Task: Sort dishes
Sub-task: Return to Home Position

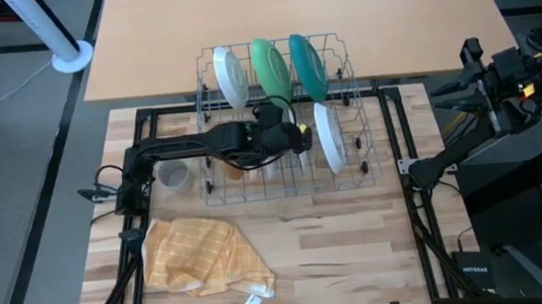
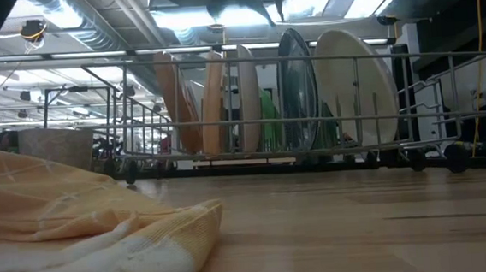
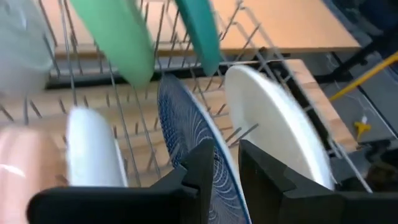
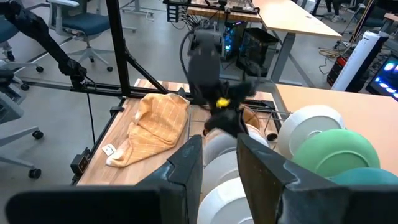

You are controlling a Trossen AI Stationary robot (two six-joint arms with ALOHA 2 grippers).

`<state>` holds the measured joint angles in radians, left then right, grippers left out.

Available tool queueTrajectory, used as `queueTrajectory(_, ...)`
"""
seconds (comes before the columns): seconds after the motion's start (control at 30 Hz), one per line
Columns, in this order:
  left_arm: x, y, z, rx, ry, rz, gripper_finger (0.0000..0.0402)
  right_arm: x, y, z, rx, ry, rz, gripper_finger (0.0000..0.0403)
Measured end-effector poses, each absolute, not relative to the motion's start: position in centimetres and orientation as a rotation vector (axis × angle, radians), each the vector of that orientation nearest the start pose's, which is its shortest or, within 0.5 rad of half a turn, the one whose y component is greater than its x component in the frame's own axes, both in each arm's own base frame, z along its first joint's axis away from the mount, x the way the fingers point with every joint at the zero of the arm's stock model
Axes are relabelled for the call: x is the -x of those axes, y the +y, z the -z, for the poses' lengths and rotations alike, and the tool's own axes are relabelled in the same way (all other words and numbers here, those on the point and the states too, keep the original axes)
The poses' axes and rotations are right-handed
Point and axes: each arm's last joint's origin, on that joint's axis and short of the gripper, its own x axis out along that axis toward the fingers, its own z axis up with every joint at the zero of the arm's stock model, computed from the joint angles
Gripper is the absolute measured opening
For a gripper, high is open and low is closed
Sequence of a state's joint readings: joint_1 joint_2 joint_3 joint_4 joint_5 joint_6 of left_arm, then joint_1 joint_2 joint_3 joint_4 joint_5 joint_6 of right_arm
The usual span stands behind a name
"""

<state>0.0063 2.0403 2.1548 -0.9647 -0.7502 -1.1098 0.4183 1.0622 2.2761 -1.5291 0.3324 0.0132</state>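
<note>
The left tool [image 1: 295, 137] is held over the middle of the wire rack [image 1: 203, 109], centre of the high view. Its fingers [image 3: 200, 168] are apart, and the rim of the blue patterned plate [image 3: 186, 118] shows in the gap. Nothing is clamped, so the plate is judged set in its slot.

The step in hand is read as the pull-back to rest. A straight lift is called for, clear of that rim and of the white plate [image 3: 280, 124] just beside it, before the arm is drawn off toward frame left.

The blue plate is stood on edge, flat faces turned to the frame's left and right. Its long axis is judged to run top to bottom in the high view, as with its white neighbour there.

A grey mug [image 1: 171, 175] is seen on the worktop [image 1: 341, 255], left of the rack.

The right tool [image 4: 221, 146] is parked at the right edge, fingers apart, nothing held.
</note>
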Motion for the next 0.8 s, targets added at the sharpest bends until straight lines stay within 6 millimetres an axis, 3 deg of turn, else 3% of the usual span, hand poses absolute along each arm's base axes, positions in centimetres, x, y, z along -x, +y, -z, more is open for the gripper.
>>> queueTrajectory(0.2, -39.7, 1.4, -41.0, 0.538, 0.338, -0.939, 0.0068, -1.2, -0.5, -55.7, 0.049, 0.269, -0.081, 0.0104)
queueTrajectory(0.37, -33.1, -0.4, -46.1, 0.344, 0.39, -0.862, 0.0068, 0.7, -1.3, -55.3, -0.021, 0.255, -0.073, 0.0104)
queueTrajectory(0.47, -27.8, -1.9, -48.2, 0.232, 0.404, -0.909, 0.0068, 1.6, -1.8, -54.5, -0.095, 0.256, -0.029, 0.0104)
queueTrajectory(0.57, -22.3, -3.5, -49.0, 0.154, 0.386, -0.979, 0.0068, 1.4, -1.9, -52.9, -0.16, 0.258, 0.052, 0.0104)
queueTrajectory(0.63, -19.9, -4.7, -49.4, 0.167, 0.29, -0.952, 0.0068, 0.6, -1.7, -51.5, -0.169, 0.252, 0.1, 0.0104)
queueTrajectory(0.7, -17.7, -5.8, -48.7, 0.103, 0.288, -0.862, 0.0068, -0.6, -1.3, -50.0, -0.185, 0.221, 0.124, 0.0104)
queueTrajectory(0.8, -14.7, -6.1, -46.2, 0.143, 0.246, -0.832, 0.0068, -2.4, -0.5, -47.4, -0.214, 0.164, 0.122, 0.0104)
